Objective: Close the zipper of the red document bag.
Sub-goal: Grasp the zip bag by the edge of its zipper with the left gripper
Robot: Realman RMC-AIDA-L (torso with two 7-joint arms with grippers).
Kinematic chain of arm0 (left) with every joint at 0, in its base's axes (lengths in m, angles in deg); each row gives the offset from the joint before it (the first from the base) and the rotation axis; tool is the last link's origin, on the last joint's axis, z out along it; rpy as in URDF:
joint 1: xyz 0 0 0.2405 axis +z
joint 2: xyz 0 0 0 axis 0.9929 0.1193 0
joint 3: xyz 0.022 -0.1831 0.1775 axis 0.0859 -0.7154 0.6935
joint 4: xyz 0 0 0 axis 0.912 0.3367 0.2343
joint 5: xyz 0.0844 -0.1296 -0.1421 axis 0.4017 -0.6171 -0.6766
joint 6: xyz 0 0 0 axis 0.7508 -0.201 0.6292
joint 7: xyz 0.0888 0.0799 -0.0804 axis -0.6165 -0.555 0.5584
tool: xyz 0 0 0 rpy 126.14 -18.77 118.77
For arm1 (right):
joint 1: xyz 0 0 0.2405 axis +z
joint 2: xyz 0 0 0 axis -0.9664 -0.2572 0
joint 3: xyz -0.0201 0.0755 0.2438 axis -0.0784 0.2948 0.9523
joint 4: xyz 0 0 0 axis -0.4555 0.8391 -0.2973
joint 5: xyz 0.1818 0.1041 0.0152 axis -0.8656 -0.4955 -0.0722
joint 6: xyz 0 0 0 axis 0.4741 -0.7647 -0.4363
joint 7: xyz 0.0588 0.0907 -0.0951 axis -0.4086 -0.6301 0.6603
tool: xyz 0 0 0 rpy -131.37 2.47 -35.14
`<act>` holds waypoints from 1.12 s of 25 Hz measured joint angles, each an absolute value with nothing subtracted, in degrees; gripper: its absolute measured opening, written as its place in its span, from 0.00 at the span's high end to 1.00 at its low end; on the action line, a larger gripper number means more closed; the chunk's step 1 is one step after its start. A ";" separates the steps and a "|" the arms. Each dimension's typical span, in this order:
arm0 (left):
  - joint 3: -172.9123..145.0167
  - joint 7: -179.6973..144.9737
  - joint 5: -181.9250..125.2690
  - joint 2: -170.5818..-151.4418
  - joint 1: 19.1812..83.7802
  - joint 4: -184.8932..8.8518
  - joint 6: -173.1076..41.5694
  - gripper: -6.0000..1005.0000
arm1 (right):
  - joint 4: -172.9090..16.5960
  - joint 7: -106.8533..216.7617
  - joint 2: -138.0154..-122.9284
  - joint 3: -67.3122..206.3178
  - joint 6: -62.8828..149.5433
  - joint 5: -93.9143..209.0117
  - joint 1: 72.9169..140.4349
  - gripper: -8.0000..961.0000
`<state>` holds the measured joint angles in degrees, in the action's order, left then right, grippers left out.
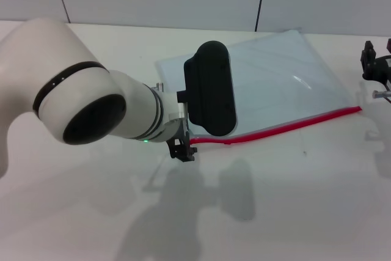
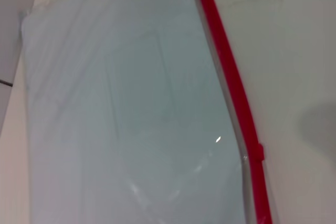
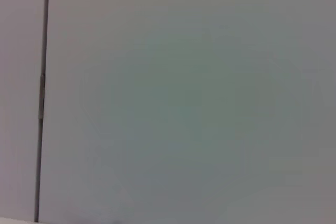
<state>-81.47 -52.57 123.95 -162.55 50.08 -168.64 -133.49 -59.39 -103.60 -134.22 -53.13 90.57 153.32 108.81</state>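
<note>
The red document bag [image 1: 275, 71] lies flat on the white table, a pale blue-grey translucent pouch. Its zipper [image 1: 287, 124] is a red strip along the near long edge, running from the far right corner to my left gripper [image 1: 183, 150]. A small bump on the strip, the slider [image 1: 227, 142], sits a little to the right of that gripper. My left gripper is low at the zipper's left end, partly hidden under its black wrist housing. The left wrist view shows the bag [image 2: 131, 108], the zipper [image 2: 231, 77] and the slider [image 2: 257, 153]. My right gripper [image 1: 376, 68] hangs at the far right, apart from the bag.
The white table [image 1: 293, 200] stretches in front of the bag, with arm shadows on it. My left arm's large white elbow [image 1: 79, 102] fills the left of the head view. A panelled wall [image 3: 184, 98] fills the right wrist view.
</note>
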 joint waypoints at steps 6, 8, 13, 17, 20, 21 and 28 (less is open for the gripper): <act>-80.83 -51.83 124.28 -162.64 48.89 -166.85 -132.11 0.18 | -59.49 -103.60 -134.22 -53.13 90.57 153.32 109.01 0.56; -80.58 -51.68 124.30 -162.64 48.68 -166.33 -131.45 0.18 | -59.45 -103.60 -134.22 -53.13 90.57 153.32 109.07 0.56; -79.90 -51.58 124.31 -162.64 48.31 -165.02 -129.31 0.18 | -59.45 -103.60 -134.22 -53.13 90.57 153.32 109.11 0.56; -79.27 -51.56 124.31 -162.64 48.31 -164.04 -127.50 0.18 | -59.48 -103.60 -134.22 -53.13 90.57 153.32 109.11 0.56; -78.79 -51.54 124.30 -162.64 48.27 -163.05 -126.17 0.18 | -59.41 -103.60 -134.22 -53.13 90.57 153.32 109.11 0.56; -78.67 -51.53 124.30 -162.64 48.26 -162.64 -125.74 0.18 | -59.39 -103.60 -134.21 -53.13 90.57 153.32 109.11 0.56; -78.57 -51.52 124.30 -162.64 48.15 -161.01 -123.77 0.19 | -59.27 -103.60 -134.22 -53.13 90.57 153.32 109.11 0.56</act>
